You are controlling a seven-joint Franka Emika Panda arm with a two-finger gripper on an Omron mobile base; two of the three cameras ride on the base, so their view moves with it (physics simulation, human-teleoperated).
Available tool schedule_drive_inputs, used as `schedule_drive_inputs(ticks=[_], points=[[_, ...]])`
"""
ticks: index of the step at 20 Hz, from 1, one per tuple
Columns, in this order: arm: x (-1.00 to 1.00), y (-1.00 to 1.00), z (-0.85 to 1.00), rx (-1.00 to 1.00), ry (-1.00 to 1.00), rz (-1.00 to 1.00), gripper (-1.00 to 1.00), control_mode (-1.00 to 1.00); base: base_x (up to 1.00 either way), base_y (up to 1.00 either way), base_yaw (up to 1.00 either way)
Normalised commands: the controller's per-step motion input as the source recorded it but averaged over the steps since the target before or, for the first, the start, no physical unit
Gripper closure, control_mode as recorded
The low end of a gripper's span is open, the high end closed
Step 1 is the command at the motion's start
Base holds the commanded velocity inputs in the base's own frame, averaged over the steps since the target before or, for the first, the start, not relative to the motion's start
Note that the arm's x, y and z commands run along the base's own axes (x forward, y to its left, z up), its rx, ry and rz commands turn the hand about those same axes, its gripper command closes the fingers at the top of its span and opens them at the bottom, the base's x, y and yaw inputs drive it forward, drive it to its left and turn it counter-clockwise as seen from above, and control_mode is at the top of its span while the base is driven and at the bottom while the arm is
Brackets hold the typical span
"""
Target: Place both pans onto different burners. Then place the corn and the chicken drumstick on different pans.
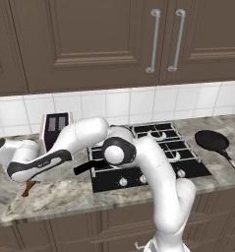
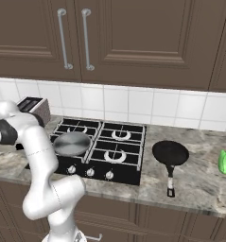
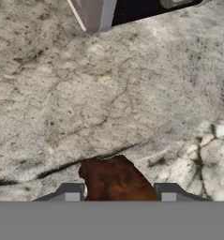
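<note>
From the left base view we see our gripper low at the worktop's front left. In the right base view the grey pan sits on the hob's front-left burner. The hand view shows our fingers clamped on the chicken drumstick.

cabinets: dark brown, silver handles | backsplash: white tile | countertop: grey veined marble

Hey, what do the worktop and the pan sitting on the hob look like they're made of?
The worktop looks like polished stone, granite or marble: mottled grey-beige with dark veins. The pan on the hob looks like brushed metal, perhaps steel or aluminium: a silvery-grey, softly shiny inside.
</note>
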Motion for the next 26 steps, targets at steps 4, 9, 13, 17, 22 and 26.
schedule_drive_inputs(ticks=[4, 9, 13, 17, 22, 26], points=[[-0.11, -0.69, 0.27, 0.0, -0.1, -0.06, 1.0, -1.0, 0.0, 0.0, 0.0], [-0.07, -0.64, 0.26, 0.0, -0.09, -0.02, 1.0, -1.0, 0.0, 0.0, 0.0], [-0.17, -0.47, 0.12, 0.0, -0.08, 0.0, 1.0, -1.0, 0.0, 0.0, 0.0], [-0.16, -0.36, 0.23, 0.0, -0.08, -0.01, 1.0, -1.0, 0.0, 0.0, 0.0], [-0.19, -0.3, 0.41, 0.0, -0.1, 0.0, 1.0, -1.0, 0.0, 0.0, 0.0], [-0.09, -0.33, 0.51, 0.02, -0.11, 0.0, 1.0, -1.0, 0.0, 0.0, 0.0]])
